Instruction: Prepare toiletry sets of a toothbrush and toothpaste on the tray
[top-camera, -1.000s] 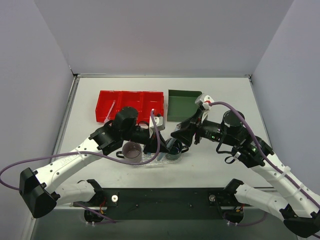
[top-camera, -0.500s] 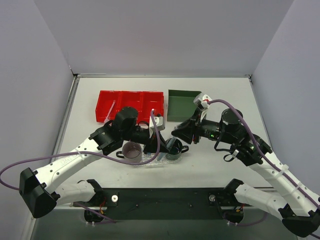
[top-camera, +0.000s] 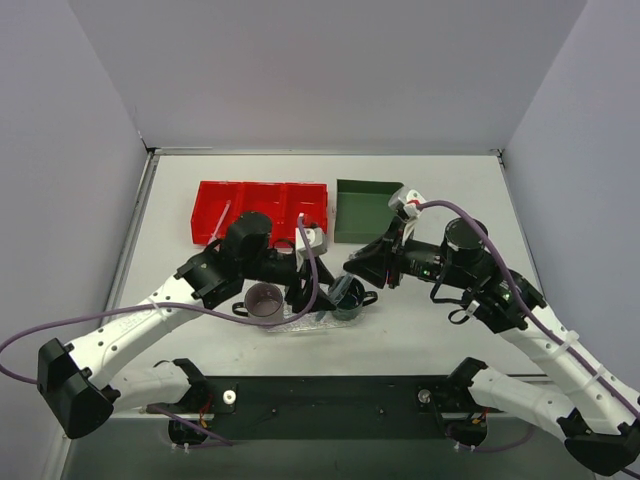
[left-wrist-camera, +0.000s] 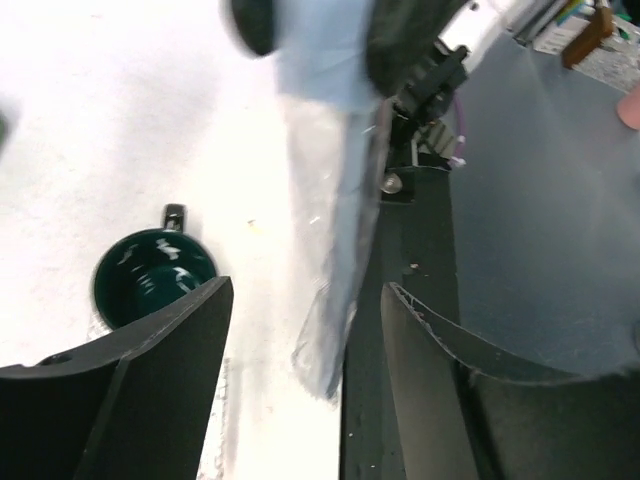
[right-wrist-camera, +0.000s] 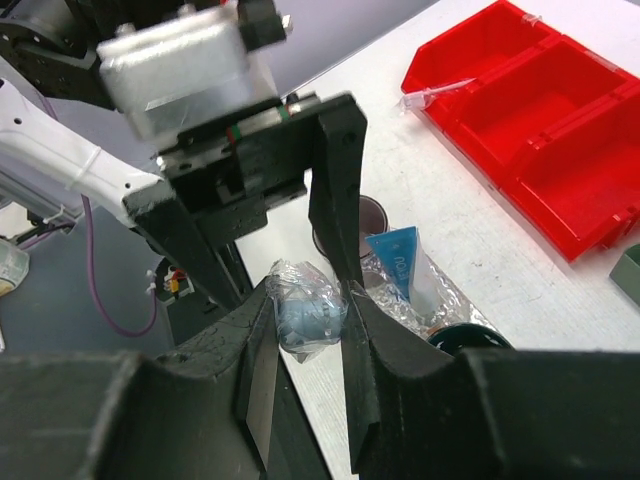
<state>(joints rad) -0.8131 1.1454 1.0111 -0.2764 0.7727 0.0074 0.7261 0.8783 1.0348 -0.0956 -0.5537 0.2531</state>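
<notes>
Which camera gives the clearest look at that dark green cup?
The left wrist view: the dark green cup is seen from above, its open mouth and handle plain. The top view shows it small, crowded between the arms. The right wrist view catches only a dark sliver of what looks like its rim.

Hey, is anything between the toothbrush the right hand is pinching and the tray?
Yes. The open left hand straddles the wrapped toothbrush pinched in the right hand, and in the right wrist view one of its fingers stands between the toothbrush and the tray.
</notes>
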